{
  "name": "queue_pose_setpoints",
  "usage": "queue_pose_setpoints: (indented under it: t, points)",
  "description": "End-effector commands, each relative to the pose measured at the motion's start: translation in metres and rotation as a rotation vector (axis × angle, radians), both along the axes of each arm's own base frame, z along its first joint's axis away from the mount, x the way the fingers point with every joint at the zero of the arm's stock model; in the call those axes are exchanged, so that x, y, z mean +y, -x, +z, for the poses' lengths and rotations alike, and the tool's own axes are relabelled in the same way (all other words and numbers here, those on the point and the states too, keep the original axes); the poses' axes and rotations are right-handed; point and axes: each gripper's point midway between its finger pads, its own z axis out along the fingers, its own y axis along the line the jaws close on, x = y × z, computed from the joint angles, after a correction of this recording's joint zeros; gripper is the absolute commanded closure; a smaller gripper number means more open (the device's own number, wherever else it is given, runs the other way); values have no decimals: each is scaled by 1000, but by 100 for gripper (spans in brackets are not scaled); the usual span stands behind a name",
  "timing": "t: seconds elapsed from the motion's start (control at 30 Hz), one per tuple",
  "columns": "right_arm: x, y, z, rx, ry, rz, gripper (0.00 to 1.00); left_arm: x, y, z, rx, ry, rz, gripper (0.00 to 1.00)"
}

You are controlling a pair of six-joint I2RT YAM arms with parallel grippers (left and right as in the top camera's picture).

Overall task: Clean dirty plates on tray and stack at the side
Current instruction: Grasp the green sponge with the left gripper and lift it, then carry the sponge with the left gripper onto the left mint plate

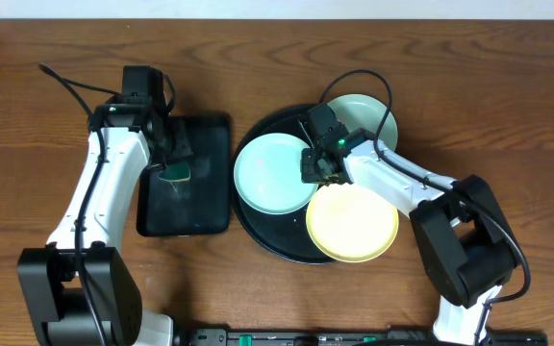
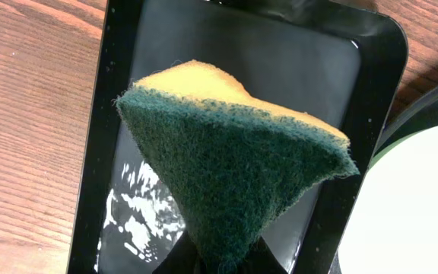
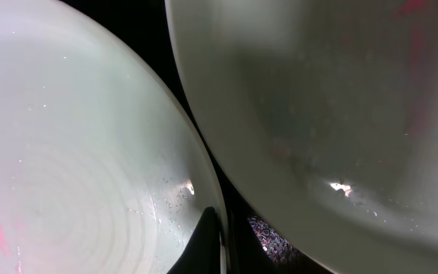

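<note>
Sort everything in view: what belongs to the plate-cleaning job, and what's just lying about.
Job: left mint plate, rear mint plate, yellow plate, round tray, rectangular tray, sponge.
Lying about: wooden table.

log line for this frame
left gripper: holds sponge over rectangular tray | right gripper: at mint plate rim, grip unclear | round tray: holds all three plates

No text, label, brand, number or sign legible in any view: plates (image 1: 273, 171), tray (image 1: 261, 234), sponge (image 2: 234, 167) and desk (image 1: 46, 38) all unmarked.
</note>
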Motion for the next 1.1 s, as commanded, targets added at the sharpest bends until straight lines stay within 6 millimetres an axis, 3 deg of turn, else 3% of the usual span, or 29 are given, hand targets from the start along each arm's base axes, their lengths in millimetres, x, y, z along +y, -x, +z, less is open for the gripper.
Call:
queue_pose_setpoints:
  t: [0.0,0.43,0.87,1.07]
  points:
    - [-4,7,-15,43,27,0,99,4,-1,0,-4,-13,23,93]
    - [2,12,-15,68,-6,12,99,-5,-1,0,-4,-11,-1,93]
    - [2,17,-17,124,-76,24,99,-85,3,-1,-19,31,-111,93]
    - [1,18,-18,130,-75,22,99,-120,-1,-22,1,54,-164,93]
